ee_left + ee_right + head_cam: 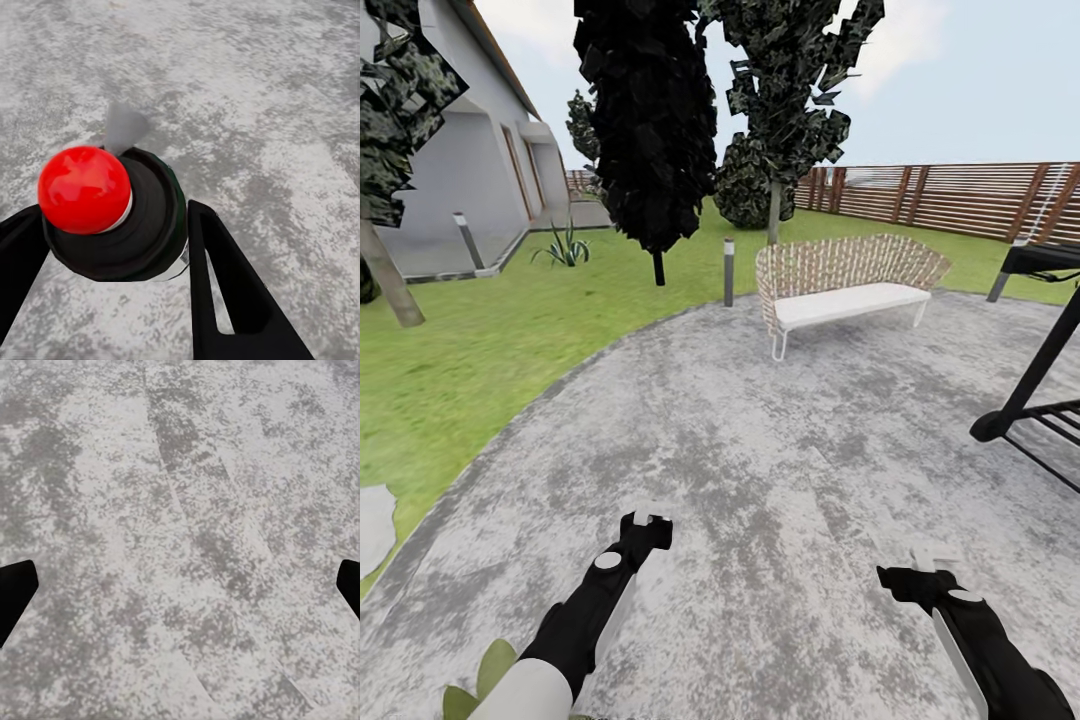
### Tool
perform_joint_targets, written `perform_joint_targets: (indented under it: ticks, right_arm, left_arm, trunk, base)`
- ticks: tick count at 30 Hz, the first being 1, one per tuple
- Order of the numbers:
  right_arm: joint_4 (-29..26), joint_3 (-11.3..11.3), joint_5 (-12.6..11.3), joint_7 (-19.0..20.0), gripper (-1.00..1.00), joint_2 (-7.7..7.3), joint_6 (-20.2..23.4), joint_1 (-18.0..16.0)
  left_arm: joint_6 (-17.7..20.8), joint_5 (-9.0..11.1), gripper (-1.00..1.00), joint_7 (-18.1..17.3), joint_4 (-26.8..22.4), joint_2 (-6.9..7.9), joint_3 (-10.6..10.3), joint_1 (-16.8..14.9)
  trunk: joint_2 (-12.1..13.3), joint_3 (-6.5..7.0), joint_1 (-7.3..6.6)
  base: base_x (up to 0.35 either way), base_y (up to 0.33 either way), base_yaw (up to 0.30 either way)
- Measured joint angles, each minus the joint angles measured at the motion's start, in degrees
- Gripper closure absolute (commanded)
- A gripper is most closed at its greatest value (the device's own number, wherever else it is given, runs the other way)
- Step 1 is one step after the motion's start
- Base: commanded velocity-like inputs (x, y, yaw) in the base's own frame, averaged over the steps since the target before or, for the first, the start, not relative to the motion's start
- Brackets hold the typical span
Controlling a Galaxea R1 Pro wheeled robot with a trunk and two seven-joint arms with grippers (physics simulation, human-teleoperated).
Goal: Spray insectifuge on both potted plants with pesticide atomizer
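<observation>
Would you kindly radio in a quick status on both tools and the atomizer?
Left tool shut on the pesticide atomizer, red cap toward the camera. Right tool open, empty over the gravel patio. Wicker bench ahead, black frame to the right.

The pesticide atomizer (142, 225), a dark bottle seen end-on with a red round cap, sits clamped between the left hand's (112, 247) black fingers (225, 292) above the gravel patio (285, 97).

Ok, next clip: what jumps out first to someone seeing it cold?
In the left wrist view, a red ball caps a dark round bottle held between the left gripper's black fingers. In the head view, a wicker bench with a white seat stands at the far edge of the gravel patio, dark trees behind it.
</observation>
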Motion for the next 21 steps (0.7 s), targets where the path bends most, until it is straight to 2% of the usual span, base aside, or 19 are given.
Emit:
perform_joint_targets:
  ticks: [5,11,17,21]
  right_arm:
    - [-0.01,-0.01,0.0,0.0,-1.0,0.01,0.0,0.01]
    - [0.02,0.0,0.0,0.0,-1.0,0.0,-0.03,0.01]
    - [0.02,0.03,0.0,0.0,-1.0,0.0,-0.04,0.0]
    - [0.02,0.07,0.0,0.0,-1.0,0.01,-0.02,-0.01]
  left_arm:
    - [0.0,0.0,1.0,0.0,0.01,0.0,0.0,-0.01]
    - [0.01,0.0,1.0,0.0,0.0,-0.01,0.01,-0.01]
    - [0.02,0.0,1.0,0.0,0.0,-0.01,0.02,-0.01]
    - [0.02,0.0,1.0,0.04,-0.01,0.0,0.02,0.0]
  trunk:
    - [0.0,0.0,0.03]
    - [0.0,0.0,0.02]
    - [0.0,0.0,0.0]
    - [0.0,0.0,-0.01]
  base:
    - [-0.25,0.026,0.026]
    - [-0.226,0.213,0.002]
    - [-0.03,0.305,0.014]
    - [0.046,0.198,0.174]
